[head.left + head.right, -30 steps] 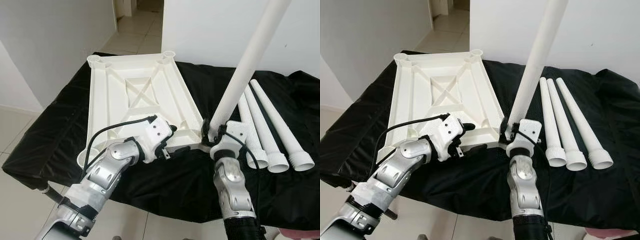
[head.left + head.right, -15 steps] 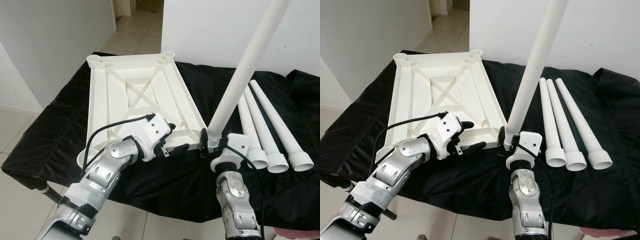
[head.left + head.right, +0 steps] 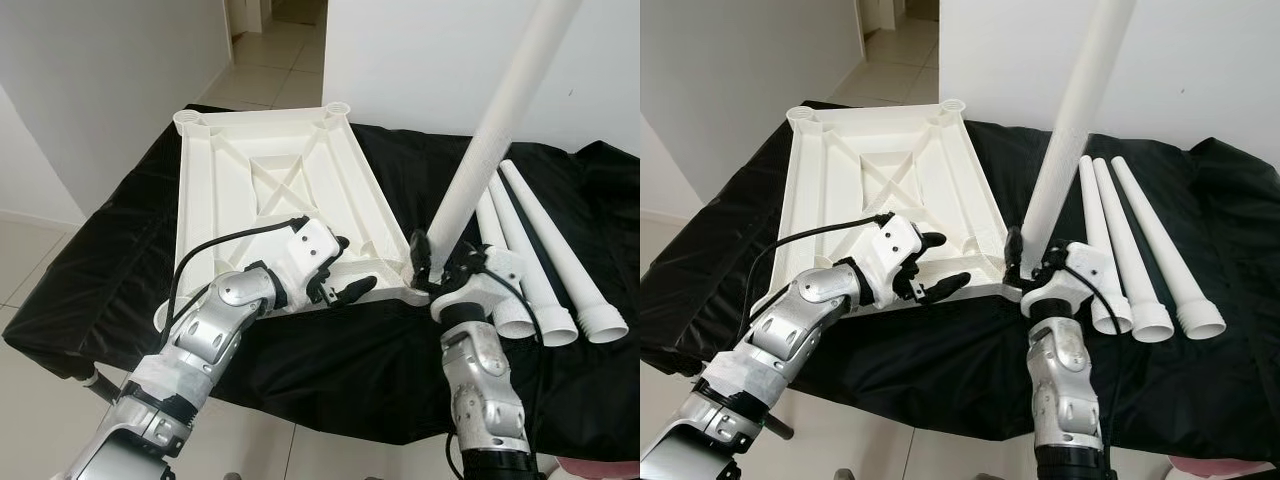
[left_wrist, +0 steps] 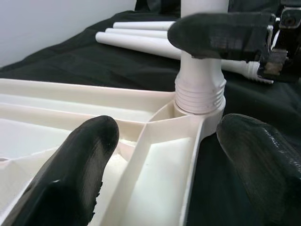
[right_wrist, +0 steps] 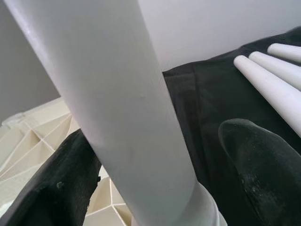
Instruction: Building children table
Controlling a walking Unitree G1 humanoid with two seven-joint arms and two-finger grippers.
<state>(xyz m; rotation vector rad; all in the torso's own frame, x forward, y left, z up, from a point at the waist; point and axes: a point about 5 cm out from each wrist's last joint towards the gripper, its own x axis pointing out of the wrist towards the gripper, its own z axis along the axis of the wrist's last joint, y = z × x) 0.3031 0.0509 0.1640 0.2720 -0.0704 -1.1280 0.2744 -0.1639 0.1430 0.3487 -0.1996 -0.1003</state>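
A white plastic tabletop (image 3: 270, 190) lies upside down on a black cloth (image 3: 120, 250), ribs facing up, with a round socket at each corner. The right gripper (image 3: 1025, 262) sits at the near right corner of the tabletop, its two black fingers either side of the base of a long white leg (image 3: 490, 130) that stands up and leans a little to the right. The fingers stand open around the leg (in the right wrist view there is a wide gap between the leg and the right finger), and the leg's threaded end (image 4: 200, 94) rests in the corner socket (image 4: 207, 115).

The left gripper (image 3: 345, 272) hovers over the near edge of the tabletop, just left of that socket, its fingers spread apart and holding nothing; one finger (image 4: 75, 165) hangs above the ribbed underside, the other beyond the rim.

Three more legs (image 3: 545, 265) lie side by side on the cloth to the right, wide ends toward the robot.
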